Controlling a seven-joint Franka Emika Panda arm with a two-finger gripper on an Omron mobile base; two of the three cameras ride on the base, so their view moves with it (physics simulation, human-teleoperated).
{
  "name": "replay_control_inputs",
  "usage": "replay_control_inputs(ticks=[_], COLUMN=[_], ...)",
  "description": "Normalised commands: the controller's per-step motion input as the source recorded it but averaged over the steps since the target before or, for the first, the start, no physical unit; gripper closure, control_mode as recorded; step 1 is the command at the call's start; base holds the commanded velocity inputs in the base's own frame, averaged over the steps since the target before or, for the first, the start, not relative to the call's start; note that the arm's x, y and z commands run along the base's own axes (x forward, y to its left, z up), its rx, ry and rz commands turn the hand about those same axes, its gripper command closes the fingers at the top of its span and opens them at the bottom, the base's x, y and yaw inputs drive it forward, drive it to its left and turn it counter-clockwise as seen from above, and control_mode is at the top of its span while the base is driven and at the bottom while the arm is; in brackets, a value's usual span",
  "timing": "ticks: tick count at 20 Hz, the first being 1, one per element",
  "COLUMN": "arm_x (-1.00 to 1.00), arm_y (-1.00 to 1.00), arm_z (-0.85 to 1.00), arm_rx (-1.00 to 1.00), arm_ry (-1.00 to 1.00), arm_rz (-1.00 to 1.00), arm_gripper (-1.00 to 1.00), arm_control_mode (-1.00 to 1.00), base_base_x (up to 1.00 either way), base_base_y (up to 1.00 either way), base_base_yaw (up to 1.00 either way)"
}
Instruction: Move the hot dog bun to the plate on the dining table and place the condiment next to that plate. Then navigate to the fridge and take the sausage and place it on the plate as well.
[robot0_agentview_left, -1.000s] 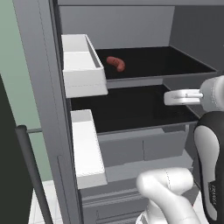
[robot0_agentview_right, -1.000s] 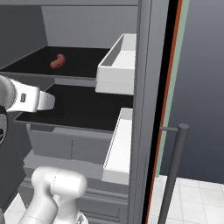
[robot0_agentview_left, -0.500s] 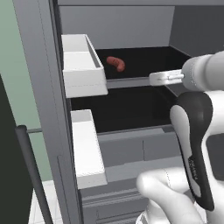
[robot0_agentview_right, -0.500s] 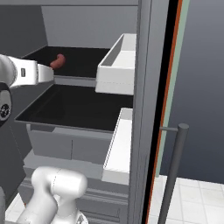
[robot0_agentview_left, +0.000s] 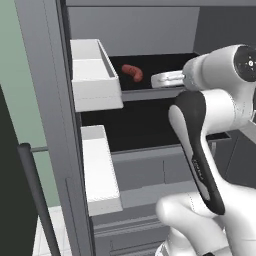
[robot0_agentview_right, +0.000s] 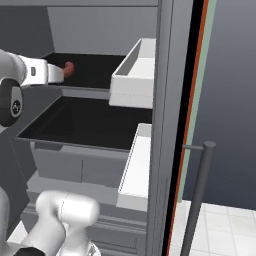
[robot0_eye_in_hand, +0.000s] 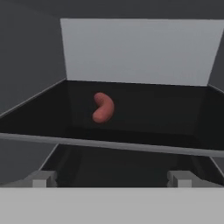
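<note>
I can read no brand, label or writing on anything here apart from the small lettering on the robot arm; all other surfaces are plain. The sausage (robot0_eye_in_hand: 103, 107) lies on the black upper shelf (robot0_eye_in_hand: 166, 118) of the open fridge (robot0_agentview_left: 47, 100), a little left of the middle of the hand view, well apart from the grey back wall and nearer to the front edge of the shelf. In the hand view its long axis goes nearly up and down the frame, with a small lean, and it is bent like a bean, the hollow side turned to the left. In the left base view it (robot0_agentview_left: 132, 72) sits in the upper middle of the frame, just right of the light grey upper door shelf (robot0_agentview_left: 95, 80), and there its long axis goes from upper left to lower right. It looks short, thick, smooth and reddish-brown, with round ends. In the right base view I see only one rounded end (robot0_agentview_right: 68, 68) at the upper left. The gripper (robot0_eye_in_hand: 112, 178) stands in front of the shelf edge with its two finger tips far apart, and nothing is between them; it does not touch the sausage.
</note>
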Motion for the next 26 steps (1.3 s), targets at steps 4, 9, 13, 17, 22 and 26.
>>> replay_control_inputs(ticks=[4,9,13,17,22,26], arm_x=[0.56,0.52,0.46,0.46,0.53,0.52], arm_y=[0.10,0.19,0.17,0.11,0.12,0.13], arm_z=[0.00,-0.06,-0.14,-0.14,-0.09,-0.12], arm_rx=[0.00,-0.01,0.00,0.00,0.00,0.00], arm_ry=[0.05,0.04,0.01,0.00,0.00,0.00], arm_rz=[0.00,0.00,0.00,0.00,0.00,0.00], arm_gripper=[-1.00,-1.00,-1.00,-1.00,-1.00,-1.00], arm_control_mode=[-1.00,-1.00,-1.00,-1.00,-1.00,-1.00], base_base_x=[0.00,0.00,0.00,0.00,0.00,0.00], base_base_y=[0.00,0.00,0.00,0.00,0.00,0.00], base_base_yaw=[0.00,0.00,0.00,0.00,0.00,0.00])
